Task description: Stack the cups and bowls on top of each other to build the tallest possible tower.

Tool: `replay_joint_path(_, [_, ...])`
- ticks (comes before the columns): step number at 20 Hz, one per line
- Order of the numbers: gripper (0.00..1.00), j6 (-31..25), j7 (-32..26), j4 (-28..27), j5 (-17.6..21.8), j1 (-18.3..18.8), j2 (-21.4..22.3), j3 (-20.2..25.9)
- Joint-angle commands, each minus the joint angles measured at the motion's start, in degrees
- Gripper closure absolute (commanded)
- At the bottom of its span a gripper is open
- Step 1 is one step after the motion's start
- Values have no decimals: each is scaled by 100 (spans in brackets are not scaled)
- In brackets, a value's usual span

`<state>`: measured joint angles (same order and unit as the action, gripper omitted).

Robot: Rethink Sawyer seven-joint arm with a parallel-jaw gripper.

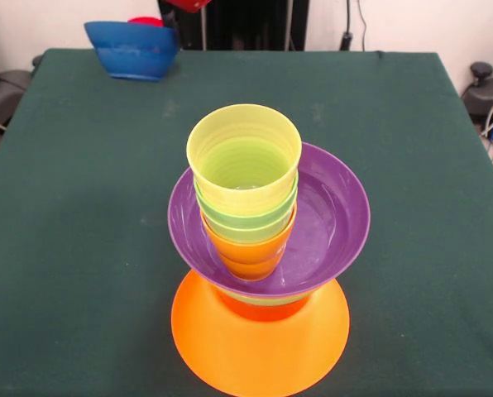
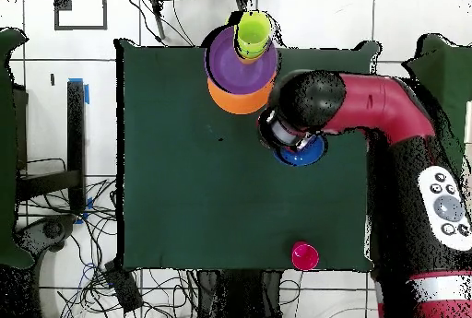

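A dark green cloth table (image 1: 81, 248) fronts a white wall. The glossy tower (image 1: 263, 273) stands near its edge. The blue bowl (image 1: 135, 51) is held above the table, perhaps tilted. The gripper is closed on it.

No legible text, labels, brand marks, numbers or signs anywhere in either view. Plain, unmarked surfaces on the cups (image 1: 245, 161), the purple bowl (image 1: 329, 219), the orange bowl (image 1: 259, 347) and the blue bowl (image 1: 135, 51). Round buttons on the arm's grey control pad (image 2: 443, 203), without readable markings.
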<state>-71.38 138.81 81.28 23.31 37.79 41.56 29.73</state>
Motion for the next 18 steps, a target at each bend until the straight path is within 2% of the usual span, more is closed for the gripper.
replay_joint_path(1, [100,-1404,-564,-963,-106,-511,-232,108])
replay_joint_path(10, [100,-2536,-291,-2007,12,-1039,-468,29])
replay_joint_path(18, [100,-2916,-200,-2875,162,-1410,-927,5])
